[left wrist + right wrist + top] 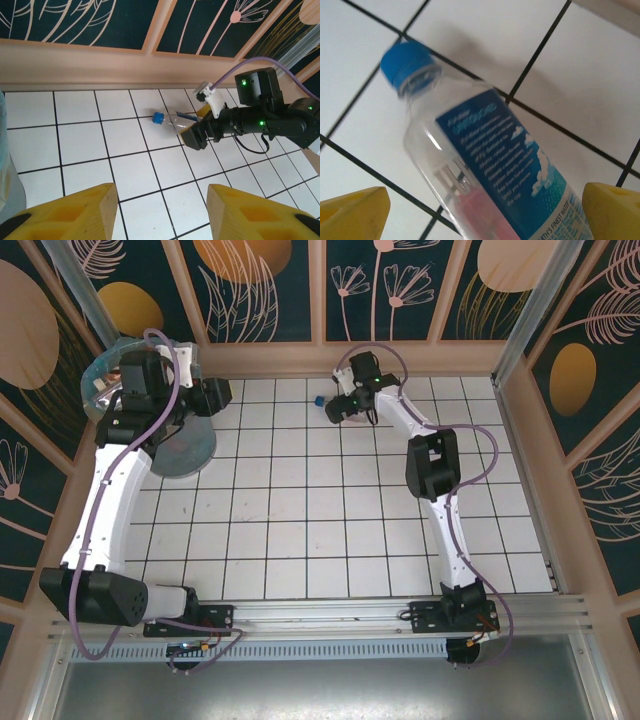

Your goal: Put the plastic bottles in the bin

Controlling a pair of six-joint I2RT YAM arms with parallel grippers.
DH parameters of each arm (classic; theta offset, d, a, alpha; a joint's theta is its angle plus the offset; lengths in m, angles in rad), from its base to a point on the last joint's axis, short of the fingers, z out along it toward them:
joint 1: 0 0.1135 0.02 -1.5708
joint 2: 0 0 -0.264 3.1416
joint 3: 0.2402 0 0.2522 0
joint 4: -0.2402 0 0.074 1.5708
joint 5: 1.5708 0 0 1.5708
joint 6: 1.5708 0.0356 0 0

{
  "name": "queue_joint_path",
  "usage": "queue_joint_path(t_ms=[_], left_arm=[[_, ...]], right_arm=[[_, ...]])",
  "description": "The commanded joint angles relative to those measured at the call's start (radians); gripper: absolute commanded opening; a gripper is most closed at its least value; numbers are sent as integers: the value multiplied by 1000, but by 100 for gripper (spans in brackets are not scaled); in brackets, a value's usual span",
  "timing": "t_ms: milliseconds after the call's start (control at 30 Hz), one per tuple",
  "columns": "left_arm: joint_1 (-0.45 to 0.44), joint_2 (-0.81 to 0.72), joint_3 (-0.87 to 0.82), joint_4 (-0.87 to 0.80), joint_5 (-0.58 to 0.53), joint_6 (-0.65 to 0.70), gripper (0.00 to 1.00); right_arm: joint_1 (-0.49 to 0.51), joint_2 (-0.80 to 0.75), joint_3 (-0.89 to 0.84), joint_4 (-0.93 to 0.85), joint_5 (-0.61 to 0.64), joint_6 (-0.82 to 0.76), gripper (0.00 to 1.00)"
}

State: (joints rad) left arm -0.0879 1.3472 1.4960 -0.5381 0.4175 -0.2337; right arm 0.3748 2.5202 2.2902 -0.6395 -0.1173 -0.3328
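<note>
The plastic bottle (485,160) lies on its side on the white tiled table (300,540), in the upper middle of the top view just short of the far wooden rail (400,358). It is clear, with a blue cap (407,62) pointing to the upper left of the right wrist view and a blue label printed in white with small clouds. The right gripper (480,212) straddles its lower body, yellow fingers spread wide, one on each side. Dark grout lines cross the tiles; above the rail stand dark panels (260,285) drawn with leaves and flowers. A run of tiles separates the bottle from the bin (195,455) at the upper left, against the side wall. The left gripper (162,215) hangs beside the bin, jaws parted over bare tile.
</note>
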Motion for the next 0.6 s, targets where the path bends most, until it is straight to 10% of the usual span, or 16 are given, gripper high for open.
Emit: queue_joint_path(t_ms=[0,567], left_arm=[[-3,-2,2,60,23,-3,52],[-2,-53,4,159,69,-77,64]], right_arm=[[-4,38,11,-84,27,-64,97],[8,-283,-210,-18,-36,91,58]])
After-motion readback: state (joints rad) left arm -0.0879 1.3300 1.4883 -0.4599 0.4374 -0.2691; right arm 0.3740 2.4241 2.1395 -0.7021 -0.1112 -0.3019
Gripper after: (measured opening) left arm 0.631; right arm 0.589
